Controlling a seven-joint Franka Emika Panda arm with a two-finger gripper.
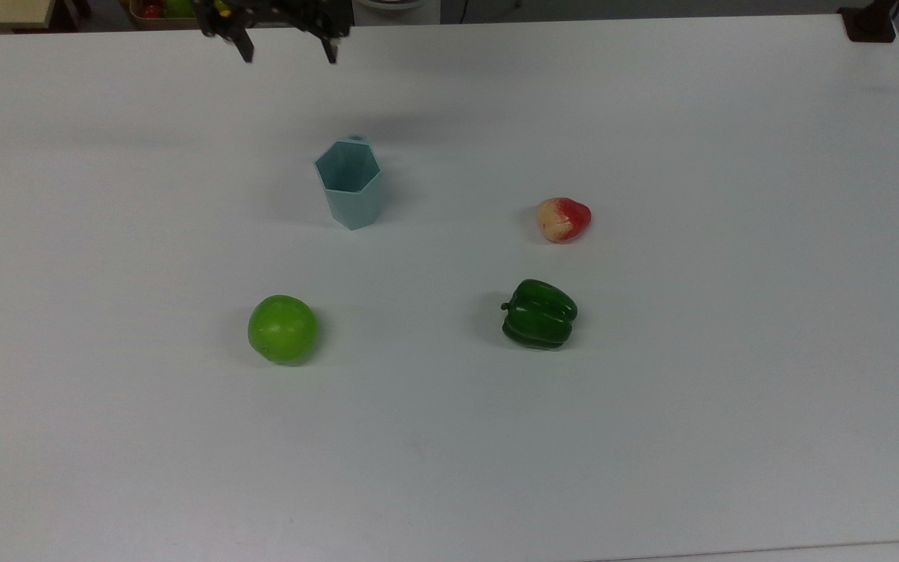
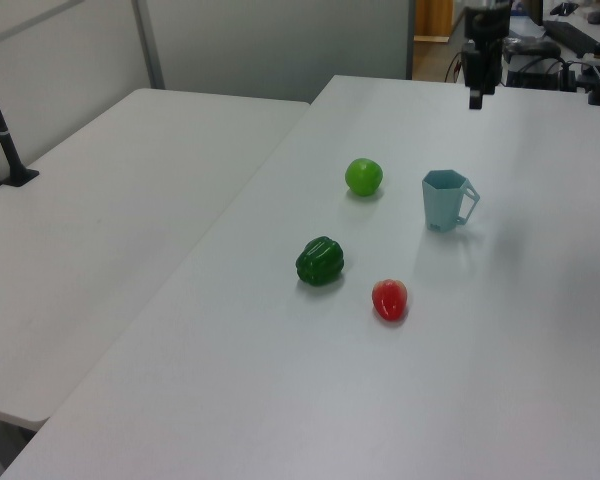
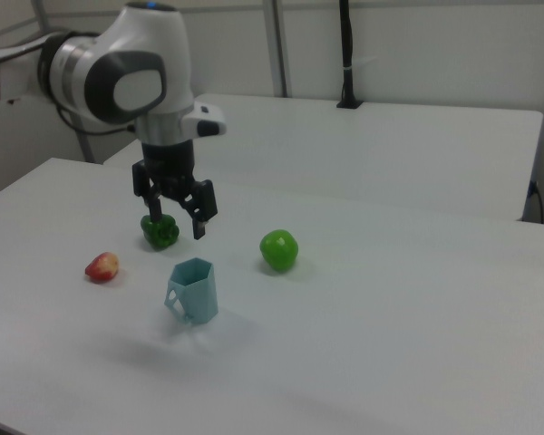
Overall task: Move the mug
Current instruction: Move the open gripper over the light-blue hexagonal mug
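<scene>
Where it stands upright, pale teal mug (image 1: 350, 184), hexagonal, thin handle

Top view: mug (image 1: 350, 185) at centre, apple (image 1: 282, 329) at seven o'clock, bell pepper (image 1: 539, 314) at four, strawberry (image 1: 563, 219) at three.

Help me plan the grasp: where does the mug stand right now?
In the top view the mug stands upright on the table, up and right of the green apple, left of the red fruit.

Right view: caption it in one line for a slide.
Open gripper hangs above a white table, with an upright teal mug, green apple, green pepper and red fruit nearby.
</scene>
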